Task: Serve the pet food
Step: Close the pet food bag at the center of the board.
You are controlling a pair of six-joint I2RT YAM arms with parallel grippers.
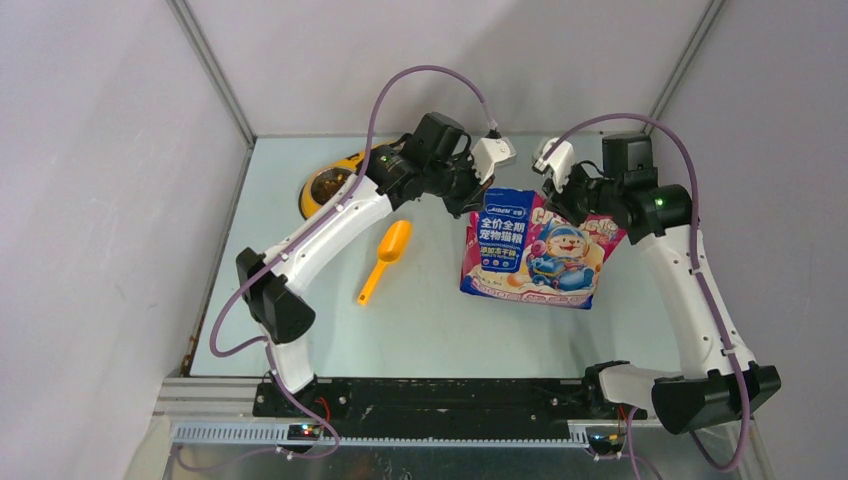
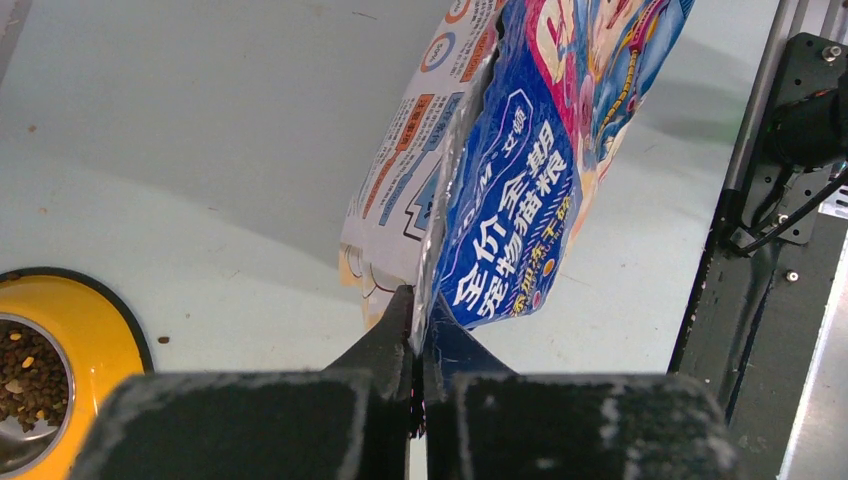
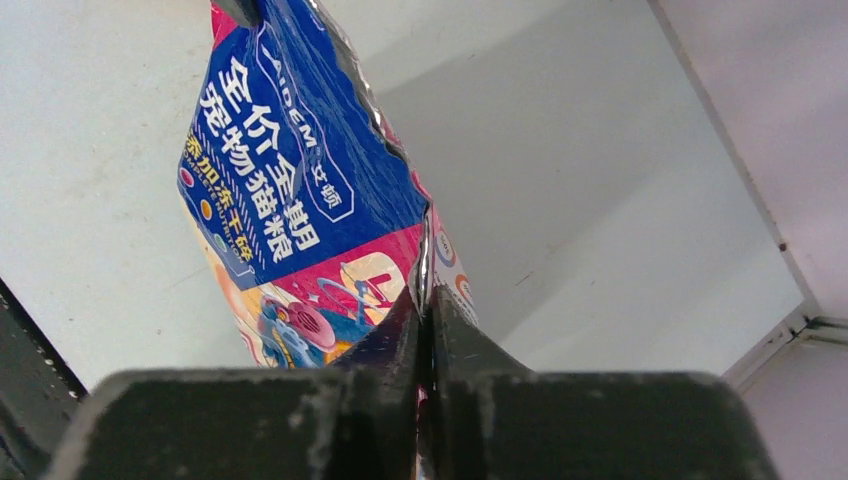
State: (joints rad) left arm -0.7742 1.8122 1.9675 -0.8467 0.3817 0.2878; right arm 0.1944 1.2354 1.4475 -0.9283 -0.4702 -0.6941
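Blue-and-pink pet food pouch (image 1: 540, 248) hangs below both sets of fingers | left gripper (image 2: 418, 305) pinching pouch's top edge at left corner | right gripper (image 3: 425, 295) pinching same edge near its middle | kibble (image 2: 30, 375) in yellow feeder (image 2: 105, 345), left of left fingers | orange scoop (image 1: 385, 258) nearside of left fingers, apart

Bright even light, soft shadows, mild glare on the pouch (image 3: 300, 170)

Blue-pink pouch (image 1: 540, 245); orange scoop (image 1: 386, 258); yellow feeder (image 1: 325, 185).
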